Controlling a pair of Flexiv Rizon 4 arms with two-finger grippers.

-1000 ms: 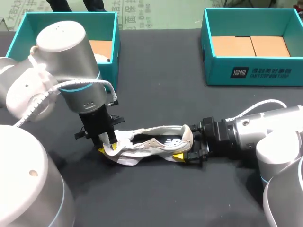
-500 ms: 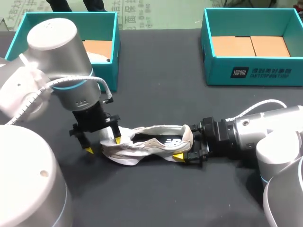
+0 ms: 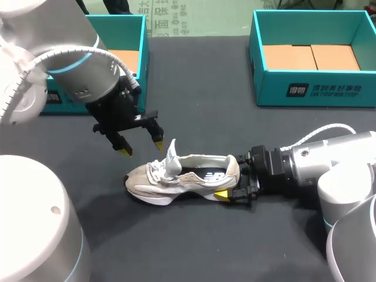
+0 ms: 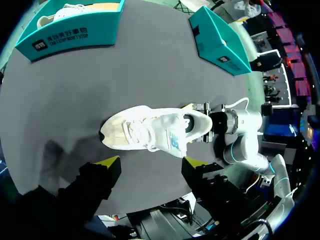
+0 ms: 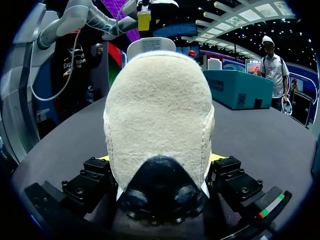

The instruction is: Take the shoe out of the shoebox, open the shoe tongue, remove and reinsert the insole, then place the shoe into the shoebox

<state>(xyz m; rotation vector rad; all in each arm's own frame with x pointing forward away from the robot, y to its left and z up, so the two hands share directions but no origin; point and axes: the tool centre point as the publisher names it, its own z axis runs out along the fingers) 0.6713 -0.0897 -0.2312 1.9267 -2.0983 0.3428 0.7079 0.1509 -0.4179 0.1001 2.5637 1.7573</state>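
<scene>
A white sneaker (image 3: 182,179) lies on its sole on the black table, toe toward my left, with its tongue (image 3: 171,154) standing up. My left gripper (image 3: 140,145) hangs open and empty above and behind the toe. In its wrist view the sneaker (image 4: 150,134) lies well ahead of the fingers (image 4: 111,163). My right gripper (image 3: 231,187) reaches in level with the table and is shut on the heel. In the right wrist view the heel (image 5: 159,125) fills the gap, with a yellow tip against each side.
A teal shoebox (image 3: 143,56) stands at the back left, and the left wrist view shows another white shoe (image 4: 65,10) inside it. A second teal box (image 3: 311,88) with brown cardboard inside stands at the back right.
My left gripper opened, let go of the shoe's front, then rose nearly straight up. The tongue now stands upright. The right arm and the shoe kept their place.
</scene>
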